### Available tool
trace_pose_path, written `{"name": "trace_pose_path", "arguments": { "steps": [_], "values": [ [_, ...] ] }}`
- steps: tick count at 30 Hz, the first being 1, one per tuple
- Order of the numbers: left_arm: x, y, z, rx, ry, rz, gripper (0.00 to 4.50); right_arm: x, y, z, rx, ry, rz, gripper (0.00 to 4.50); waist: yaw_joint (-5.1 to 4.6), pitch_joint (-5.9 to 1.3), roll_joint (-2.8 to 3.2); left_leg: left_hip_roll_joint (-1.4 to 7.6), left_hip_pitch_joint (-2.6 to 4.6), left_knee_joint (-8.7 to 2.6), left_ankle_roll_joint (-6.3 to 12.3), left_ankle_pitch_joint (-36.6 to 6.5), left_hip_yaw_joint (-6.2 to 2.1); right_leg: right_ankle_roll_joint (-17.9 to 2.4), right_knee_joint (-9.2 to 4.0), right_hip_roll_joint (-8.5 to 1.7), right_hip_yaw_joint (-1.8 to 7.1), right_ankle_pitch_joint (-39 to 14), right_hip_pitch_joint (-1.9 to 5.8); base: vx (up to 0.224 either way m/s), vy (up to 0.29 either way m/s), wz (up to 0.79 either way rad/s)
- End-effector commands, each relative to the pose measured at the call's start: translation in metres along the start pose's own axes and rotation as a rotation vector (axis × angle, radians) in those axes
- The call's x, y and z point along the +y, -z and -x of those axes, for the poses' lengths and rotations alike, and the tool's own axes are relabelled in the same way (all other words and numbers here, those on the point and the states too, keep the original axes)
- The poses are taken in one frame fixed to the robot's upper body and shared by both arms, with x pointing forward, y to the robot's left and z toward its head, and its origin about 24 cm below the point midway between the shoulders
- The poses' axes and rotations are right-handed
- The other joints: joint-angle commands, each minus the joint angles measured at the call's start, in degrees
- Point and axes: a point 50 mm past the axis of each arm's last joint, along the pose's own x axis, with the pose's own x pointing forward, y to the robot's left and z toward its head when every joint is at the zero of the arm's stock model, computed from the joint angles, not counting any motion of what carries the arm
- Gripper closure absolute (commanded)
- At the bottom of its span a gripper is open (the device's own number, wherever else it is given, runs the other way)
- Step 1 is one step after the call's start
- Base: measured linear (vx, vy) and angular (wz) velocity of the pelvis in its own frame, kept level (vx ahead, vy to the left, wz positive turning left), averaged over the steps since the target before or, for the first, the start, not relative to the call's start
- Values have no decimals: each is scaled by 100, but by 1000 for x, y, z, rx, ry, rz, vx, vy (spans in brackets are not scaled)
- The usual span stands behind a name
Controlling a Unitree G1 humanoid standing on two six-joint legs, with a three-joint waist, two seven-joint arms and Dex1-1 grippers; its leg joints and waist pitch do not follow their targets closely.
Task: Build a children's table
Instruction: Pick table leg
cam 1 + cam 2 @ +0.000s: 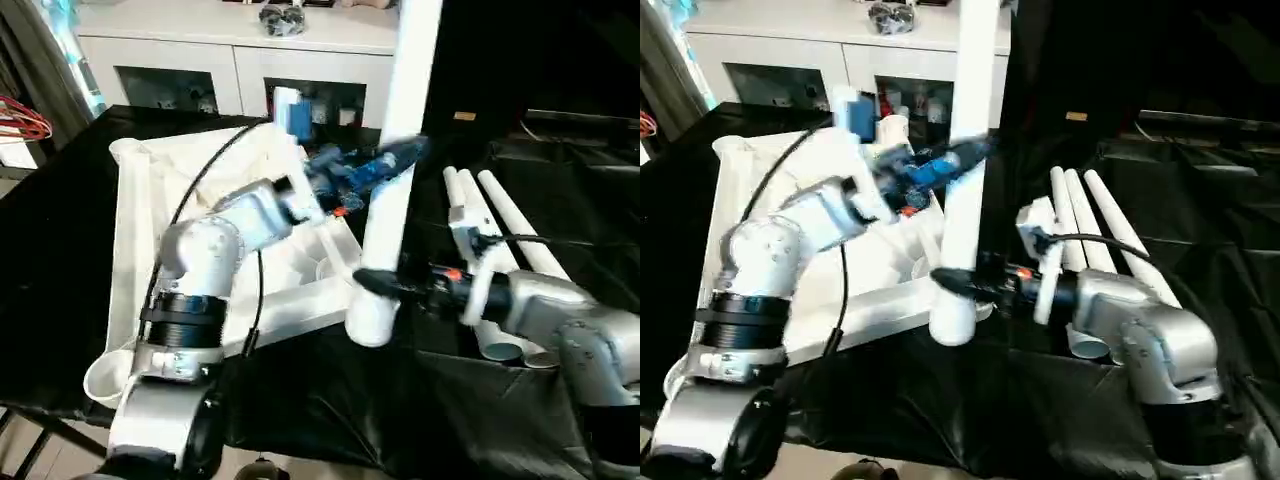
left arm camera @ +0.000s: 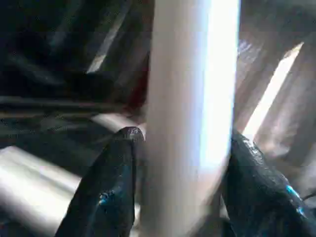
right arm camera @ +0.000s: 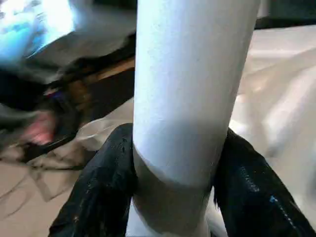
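The children's table top lies upside down on the black-covered work surface, with a round corner socket at its near left. One white table leg stands upright at the top's near right corner. I cannot tell if its lower end is seated. My right gripper is shut on the leg close to its lower end, both fingers pressed against it. My left gripper reaches across the top and straddles the leg higher up. One of its fingers stands slightly off the leg.
Three more white legs lie side by side on the black cover to the right, behind my right forearm. A white cabinet with shelf openings stands behind the work surface. Red hangers show at the far left edge.
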Motion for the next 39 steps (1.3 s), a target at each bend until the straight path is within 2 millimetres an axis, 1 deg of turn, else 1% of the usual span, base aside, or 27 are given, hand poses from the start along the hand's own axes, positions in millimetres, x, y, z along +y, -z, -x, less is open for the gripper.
{"name": "trace_pose_path", "arguments": {
  "steps": [1,2,3,4,5,6,7,8,9,10,12,13,14,16,17,19,20,22,23,24,26,27,28,29,33,37,39],
  "values": [
    [4,2,-2,20,-112,-78,164,-3,-11,-1,-37,55,46,262,-11,-433,-83,438,185,-343,165,-575,-188,-1115,-412,-606,315,-193,240,0,0,0],
    [6,1,-4,-3,-164,-70,164,-4,-11,-2,-39,69,47,262,-7,-438,-82,438,180,-341,161,-548,-190,-1109,-410,-608,316,-168,249,0,0,0],
    [8,0,-5,-12,-192,-56,164,-4,-11,-2,-39,75,49,262,-10,-439,-93,441,178,-337,147,-532,-185,-1149,-391,-603,311,-95,247,0,0,0],
    [11,1,-6,-12,-239,-53,164,-5,-11,-3,-36,82,49,262,-8,-438,-90,438,176,-331,164,-528,-188,-1165,-398,-605,310,-70,252,0,0,0],
    [12,1,-6,-9,-273,-56,164,-5,-10,-4,-33,87,51,262,-13,-433,-104,429,172,-331,182,-527,-183,-1160,-406,-595,310,-76,248,0,0,0],
    [14,2,-7,-8,-300,-61,164,-6,-10,-4,-28,95,54,262,-8,-436,-100,428,170,-327,187,-527,-184,-1134,-407,-595,312,-93,249,0,0,0],
    [15,2,-7,-8,-315,-65,164,-6,-9,-4,-26,100,56,262,-12,-433,-118,424,168,-329,203,-513,-182,-1116,-412,-595,311,-102,253,0,0,0],
    [15,2,-7,-8,-315,-65,191,-6,-9,-4,-26,100,56,262,-6,-436,-109,417,165,-323,226,-477,-181,-1079,-410,-595,312,-124,253,0,0,0],
    [16,2,-8,-22,-343,-63,198,-6,-9,-5,-27,107,57,262,-4,-438,-112,419,166,-324,231,-464,-182,-1077,-406,-594,310,-111,251,0,0,0],
    [16,0,-9,-44,-352,-58,198,-6,-9,-6,-29,112,56,262,-10,-438,-127,424,164,-318,250,-431,-181,-1085,-405,-590,311,-57,252,0,0,0],
    [13,-1,-10,-72,-341,-47,198,-7,-9,-6,-29,121,54,262,-9,-440,-117,424,163,-313,289,-405,-181,-1137,-397,-597,307,3,247,0,0,0],
    [12,-1,-10,-76,-336,-45,211,-7,-9,-6,-27,124,53,262,-5,-440,-120,417,161,-309,303,-418,-179,-1141,-401,-597,309,-28,246,0,0,0],
    [11,-1,-10,-75,-323,-36,240,-7,-8,-7,-23,123,58,262,-2,-437,-115,418,164,-311,309,-430,-178,-1132,-407,-597,307,-72,243,0,0,0],
    [8,1,-11,-70,-296,-32,240,-7,-8,-6,-20,122,60,262,-5,-433,-111,421,168,-316,282,-477,-177,-1114,-417,-594,307,-175,237,0,0,0],
    [8,1,-11,-70,-296,-32,237,-7,-8,-6,-20,122,60,227,-2,-434,-111,423,171,-315,271,-481,-176,-1117,-416,-597,308,-185,234,0,0,0],
    [4,1,-13,-59,-270,-42,260,-7,-8,-6,-25,101,30,193,-11,-431,-106,428,171,-323,271,-508,-185,-1100,-414,-586,306,-187,233,0,0,0],
    [4,2,-13,-58,-265,-45,264,-6,-8,-5,-26,93,24,190,-10,-431,-97,429,177,-322,270,-525,-181,-1100,-421,-591,310,-195,231,0,0,0],
    [2,2,-15,-53,-244,-63,265,-6,-9,-2,-19,83,26,173,-11,-430,-112,422,166,-320,282,-517,-179,-1097,-419,-591,312,-176,242,0,0,0],
    [1,2,-15,-51,-238,-70,267,-6,-9,-1,-15,82,28,160,-8,-434,-138,419,166,-318,298,-485,-175,-1085,-420,-592,311,-157,249,0,0,0],
    [0,2,-16,-39,-216,-87,269,-7,-10,2,-2,78,33,152,-3,-433,-121,425,161,-317,309,-426,-183,-1069,-406,-583,310,-112,243,0,0,0],
    [-1,3,-17,-19,-191,-102,269,-9,-11,7,11,65,37,149,0,-430,-112,419,161,-314,318,-433,-179,-1056,-405,-585,311,-131,241,0,0,0],
    [-3,4,-17,2,-163,-110,269,-10,-12,13,29,45,35,149,5,-430,-113,424,167,-314,315,-484,-177,-1040,-421,-593,315,-191,247,0,0,0],
    [-3,4,-17,6,-159,-111,269,-10,-12,14,32,42,34,149,11,-426,-119,422,171,-313,317,-500,-176,-1031,-427,-593,316,-227,248,0,0,0],
    [-4,4,-18,20,-139,-120,269,-10,-12,18,58,22,36,149,9,-430,-114,416,161,-309,315,-486,-177,-1044,-422,-587,308,-228,253,0,0,0],
    [-6,5,-19,28,-115,-119,269,-11,-11,20,87,0,29,149,5,-431,-127,423,163,-303,348,-463,-178,-1114,-417,-593,306,-191,251,0,0,0],
    [-8,4,-20,23,-94,-113,269,-10,-8,18,106,-22,14,149,5,-437,-122,427,163,-296,382,-426,-176,-1201,-406,-597,301,-146,246,0,0,0],
    [-11,4,-21,20,-66,-115,269,-9,-4,16,133,-44,-2,149,0,-434,-146,426,169,-301,384,-444,-173,-1224,-406,-590,300,-162,247,0,0,0]
  ]
}}
